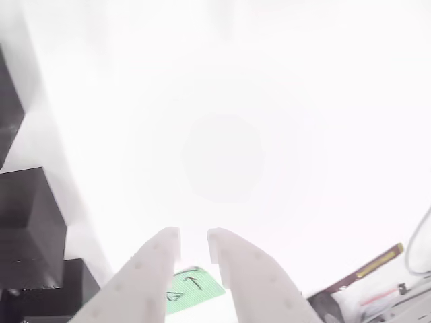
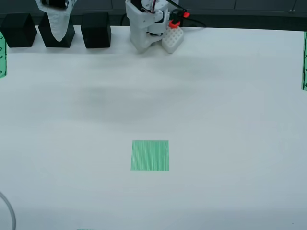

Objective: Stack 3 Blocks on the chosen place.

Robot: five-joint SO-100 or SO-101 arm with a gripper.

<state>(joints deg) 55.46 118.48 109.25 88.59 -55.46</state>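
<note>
Seen from above, three black blocks stand in a row at the table's back left: the left block (image 2: 18,29), the middle block (image 2: 57,37) and the right block (image 2: 96,29). My white gripper (image 2: 58,34) hangs over the middle block and hides part of its top. In the view that rides on the gripper, the gripper (image 1: 194,239) is open with a narrow gap and nothing between the fingers. The black blocks (image 1: 27,222) line that view's left edge. The chosen place (image 2: 149,155), a green-and-white striped square, lies bare near the table's middle front, far from the gripper.
The arm's white base (image 2: 146,24) stands at the back centre beside a white rack (image 2: 172,39) with an orange part. Green strips with black marks lie at the left edge (image 2: 2,52) and right edge (image 2: 304,62); one strip (image 1: 195,289) shows under the fingers. A cable (image 2: 7,211) curves at front left.
</note>
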